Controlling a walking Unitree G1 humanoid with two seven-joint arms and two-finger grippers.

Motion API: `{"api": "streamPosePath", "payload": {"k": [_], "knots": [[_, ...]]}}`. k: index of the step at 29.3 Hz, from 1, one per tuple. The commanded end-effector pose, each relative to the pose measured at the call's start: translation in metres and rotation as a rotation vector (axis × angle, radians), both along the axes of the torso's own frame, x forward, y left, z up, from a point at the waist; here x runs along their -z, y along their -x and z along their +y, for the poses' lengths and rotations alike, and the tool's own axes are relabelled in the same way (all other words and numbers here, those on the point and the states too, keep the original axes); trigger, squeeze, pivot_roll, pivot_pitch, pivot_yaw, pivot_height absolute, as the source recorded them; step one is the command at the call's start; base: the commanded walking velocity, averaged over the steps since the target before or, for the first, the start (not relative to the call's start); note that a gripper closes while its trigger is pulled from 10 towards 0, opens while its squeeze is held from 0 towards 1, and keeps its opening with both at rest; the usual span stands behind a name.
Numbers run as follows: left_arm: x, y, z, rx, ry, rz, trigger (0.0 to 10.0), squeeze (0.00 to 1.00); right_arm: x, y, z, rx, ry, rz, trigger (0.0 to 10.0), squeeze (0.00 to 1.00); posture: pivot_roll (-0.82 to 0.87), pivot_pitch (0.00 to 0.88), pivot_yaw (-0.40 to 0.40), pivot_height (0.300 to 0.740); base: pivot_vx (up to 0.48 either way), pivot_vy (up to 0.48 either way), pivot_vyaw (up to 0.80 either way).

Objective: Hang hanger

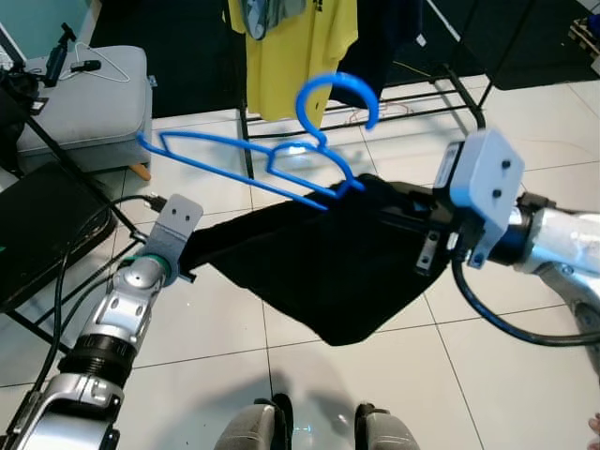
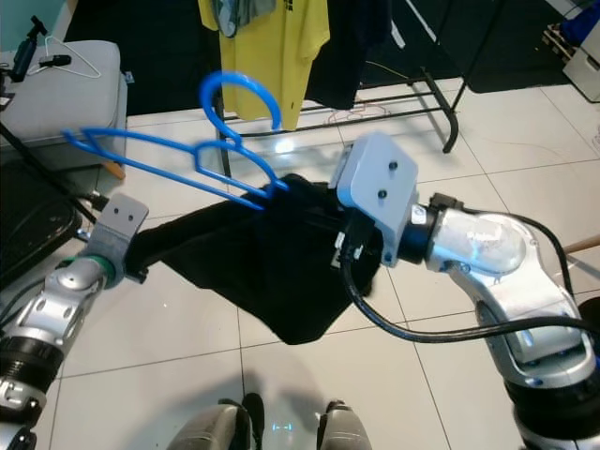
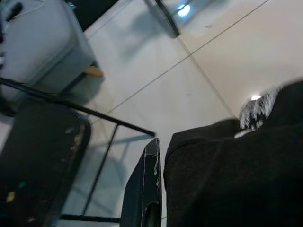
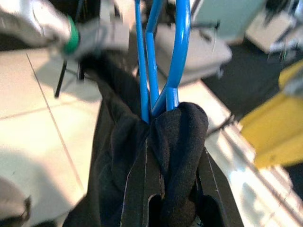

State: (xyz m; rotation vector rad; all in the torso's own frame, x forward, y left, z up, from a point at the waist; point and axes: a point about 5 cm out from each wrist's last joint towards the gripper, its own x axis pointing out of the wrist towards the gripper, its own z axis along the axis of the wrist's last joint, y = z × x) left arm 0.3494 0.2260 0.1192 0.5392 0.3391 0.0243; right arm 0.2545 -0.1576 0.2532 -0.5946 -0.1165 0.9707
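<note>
— Two grippers were on one black garment [image 1: 319,267], weren't they?

— Yes. The right gripper [image 4: 163,182] was clamped on a bunched fold of that cloth together with the lower end of the blue hanger [image 1: 272,155]; in the right wrist view the black fingers [image 4: 142,189] pressed in from both sides, the blue bars rising straight out of the fold.

— And the hanger itself?

— Held up in the air over the white tiled floor [image 1: 375,375], tilted, its hook [image 1: 339,94] uppermost and its long arm reaching toward the robot's left. It touched nothing but the garment and the gripper.

— The left gripper [image 1: 183,253]?

— At the garment's far corner, the cloth stretched between the two arms and sagging in the middle. One black finger [image 3: 144,189] lay against the fabric edge in the left wrist view; I could not tell whether it was pinching.

— What stood beyond?

— A black clothes rack [image 1: 459,89] with a yellow shirt [image 1: 291,47] hanging, well apart from the hanger, and a grey ottoman [image 1: 89,98] to the left.
</note>
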Motion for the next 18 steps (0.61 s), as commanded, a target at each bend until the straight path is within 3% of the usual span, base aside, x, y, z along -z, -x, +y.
{"api": "streamPosePath", "payload": {"k": [1,5,7,8,12,18], "knots": [[0.007,0.005,0.023,-0.090,-0.039,0.032,10.0,0.00,-0.004,0.006,-0.001,-0.017,0.016,-0.028,10.0,0.00,-0.11,0.113,0.130,0.740,0.000,0.000,0.00],[0.007,0.004,0.025,-0.097,-0.049,0.026,10.0,0.00,-0.003,0.007,0.000,-0.024,0.016,-0.025,10.0,0.00,-0.11,0.113,0.130,0.740,0.000,0.000,0.00],[0.002,-0.001,0.027,-0.109,-0.064,0.011,10.0,0.00,-0.003,0.016,0.016,-0.107,-0.006,-0.010,10.0,0.00,-0.12,0.115,0.138,0.740,0.000,0.000,0.00],[0.002,-0.001,0.027,-0.109,-0.064,0.011,10.0,0.00,-0.003,0.016,0.016,-0.107,-0.006,-0.010,10.0,0.00,-0.12,0.115,0.138,0.740,0.000,0.000,0.00],[-0.012,-0.012,0.017,-0.082,-0.039,-0.044,10.0,0.00,0.007,0.026,0.033,-0.206,0.005,0.020,10.0,0.00,-0.12,0.115,0.140,0.740,0.000,0.000,0.00],[-0.028,-0.020,0.007,-0.047,-0.005,-0.107,10.0,0.00,0.020,0.025,0.036,-0.209,0.066,0.039,10.0,0.00,-0.12,0.116,0.139,0.740,0.000,0.000,0.00]]}}
